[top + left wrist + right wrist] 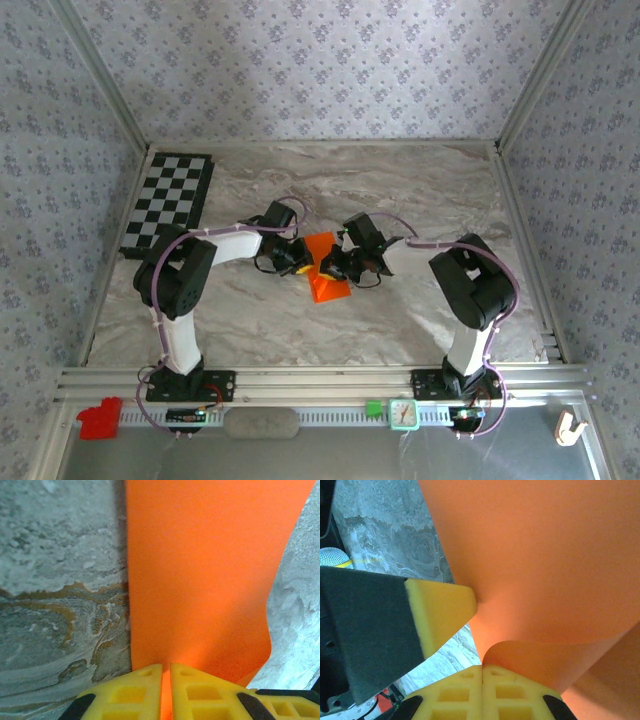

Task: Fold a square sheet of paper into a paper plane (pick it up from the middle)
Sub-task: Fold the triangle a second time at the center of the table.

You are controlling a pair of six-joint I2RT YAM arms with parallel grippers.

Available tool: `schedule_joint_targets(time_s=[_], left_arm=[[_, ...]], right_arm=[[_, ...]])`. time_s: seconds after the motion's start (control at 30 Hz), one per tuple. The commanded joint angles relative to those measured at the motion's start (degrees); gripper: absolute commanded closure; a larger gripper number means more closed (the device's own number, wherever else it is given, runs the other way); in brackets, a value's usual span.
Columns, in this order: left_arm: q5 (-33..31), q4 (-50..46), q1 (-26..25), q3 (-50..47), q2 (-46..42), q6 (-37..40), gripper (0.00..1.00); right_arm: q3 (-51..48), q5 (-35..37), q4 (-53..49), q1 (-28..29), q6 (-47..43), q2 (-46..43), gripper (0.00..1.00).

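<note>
From above, we see a checkerboard lying at about ten o'clock on the marbled surface. A small red block sits down at seven o'clock on the near rail, well apart from the rest. The left arm reaches toward the middle, and the left jaws sit at nine o'clock of the orange sheet of paper. That sheet is near the centre of the surface, partly folded and raised, between the two arms. In the left wrist view the sheet of paper stretches toward twelve o'clock from the yellow pads. These pads are slightly parted over it, with a thin strip of orange showing in the gap between them, and the surface lies at nine o'clock of the sheet. The right arm comes in from the other side, with the right jaws at three o'clock of the sheet. In the right wrist view its yellow pads are pressed tight together at six o'clock. A curled fold of the sheet of paper runs down into their seam, so we take the right jaws to be pinching it. At nine o'clock in that view, one yellow finger of the left jaws touches the sheet's face.
</note>
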Motion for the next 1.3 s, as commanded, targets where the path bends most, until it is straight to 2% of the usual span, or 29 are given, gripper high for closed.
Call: schedule_joint_targets(time_s=[0.0, 0.13, 0.43, 1.27], left_arm=[[-2.5, -2.0, -0.3, 1.7, -3.2, 2.3, 0.86], [-4.3, -1.8, 0.7, 1.5, -2.8, 2.2, 0.85], [-3.3, -1.7, 1.0, 1.7, 1.8, 0.9, 0.88], [-3.2, -3.0, 0.9, 1.7, 2.6, 0.9, 0.9]], right_arm=[[1.2, 1.2, -0.5, 0.4, 0.1, 0.8, 0.99], [1.1, 1.2, -0.6, 0.5, -0.2, 0.9, 0.99], [0.7, 0.3, 1.2, 0.5, -0.3, 0.8, 0.99], [1.4, 1.0, 3.1, 0.4, 0.8, 3.6, 0.99]])
